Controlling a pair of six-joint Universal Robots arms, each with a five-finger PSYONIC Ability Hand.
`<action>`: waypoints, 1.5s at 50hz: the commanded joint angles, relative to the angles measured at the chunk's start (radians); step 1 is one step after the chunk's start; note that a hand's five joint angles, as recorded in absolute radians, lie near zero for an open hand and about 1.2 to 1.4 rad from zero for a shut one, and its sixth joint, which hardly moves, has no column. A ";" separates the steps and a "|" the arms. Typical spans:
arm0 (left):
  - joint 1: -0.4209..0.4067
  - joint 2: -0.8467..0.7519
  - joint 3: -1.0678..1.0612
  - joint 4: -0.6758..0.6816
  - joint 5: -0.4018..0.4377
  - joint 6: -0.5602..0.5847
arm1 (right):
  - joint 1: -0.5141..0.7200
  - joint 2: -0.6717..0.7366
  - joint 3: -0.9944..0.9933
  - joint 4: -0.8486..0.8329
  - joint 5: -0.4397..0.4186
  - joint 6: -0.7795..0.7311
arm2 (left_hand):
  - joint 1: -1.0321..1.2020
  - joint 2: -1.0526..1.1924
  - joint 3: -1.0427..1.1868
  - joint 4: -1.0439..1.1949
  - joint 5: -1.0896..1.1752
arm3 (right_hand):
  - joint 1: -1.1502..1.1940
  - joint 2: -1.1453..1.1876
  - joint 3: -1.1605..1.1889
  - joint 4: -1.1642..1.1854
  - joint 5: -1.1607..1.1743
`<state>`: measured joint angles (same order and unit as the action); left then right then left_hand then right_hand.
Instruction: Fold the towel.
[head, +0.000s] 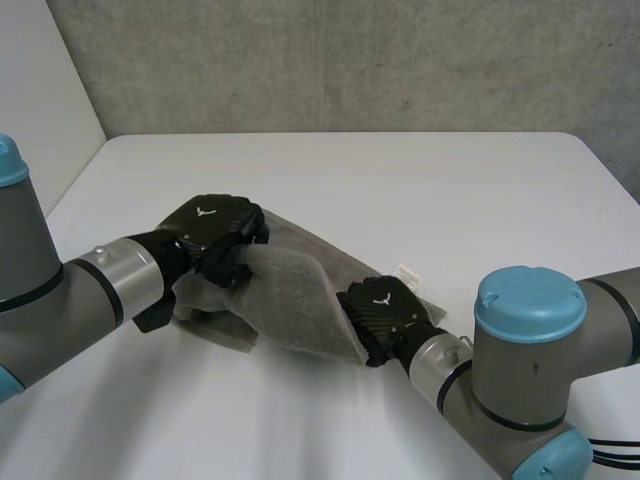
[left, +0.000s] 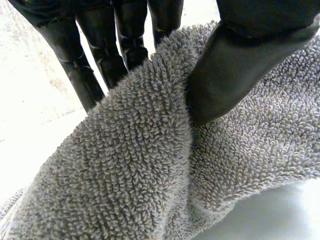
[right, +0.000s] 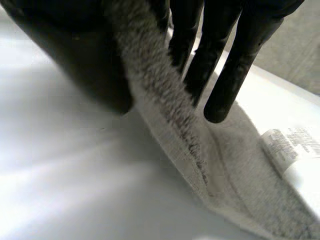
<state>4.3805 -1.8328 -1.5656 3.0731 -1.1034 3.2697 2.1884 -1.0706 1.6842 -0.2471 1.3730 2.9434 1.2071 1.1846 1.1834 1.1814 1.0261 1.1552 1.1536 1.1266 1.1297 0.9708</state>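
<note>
Head view: one grey terry towel (head: 290, 290), which lay bunched and partly lifted on the white table (head: 420, 190). Left hand (head: 215, 235) pinched one end of the towel, thumb against fingers. Right hand (head: 385, 315) pinched the opposite edge likewise. Risk, as judged: unequal travel could skew the fold, and a shallow pinch could slip. White care label (right: 289, 145) sat at the towel's edge; its print was illegible.

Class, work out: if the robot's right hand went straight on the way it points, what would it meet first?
The towel: the right hand pinches its edge, and the raised fold lies just ahead. Beyond it probably the left hand, though depth is unclear.
</note>
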 joint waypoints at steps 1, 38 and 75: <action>0.048 0.024 -0.001 -0.002 -0.001 -0.005 | -0.021 -0.076 -0.020 0.022 0.038 -0.009 | -0.034 -0.011 -0.010 -0.008 -0.027 | 0.241 0.243 0.270 0.267 0.251; 0.051 -0.089 -0.022 0.177 0.088 -0.113 | -0.199 -0.144 -0.346 0.663 -0.075 -0.386 | -0.300 -0.277 -0.276 -0.274 -0.294 | 0.241 0.243 0.270 0.267 0.251; -0.078 -0.542 0.477 -0.085 -0.053 0.472 | -0.194 -0.158 -0.011 0.488 -0.091 -0.392 | -0.779 -0.757 -0.756 -0.754 -0.773 | 0.241 0.243 0.270 0.267 0.251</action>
<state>4.3043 -2.3595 -1.1024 2.9908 -1.1140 3.7291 2.0040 -1.2309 1.6739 0.2387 1.2870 2.5520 0.4720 0.4754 0.4819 0.4779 0.2623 1.3304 1.3142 1.3285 1.3357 1.1639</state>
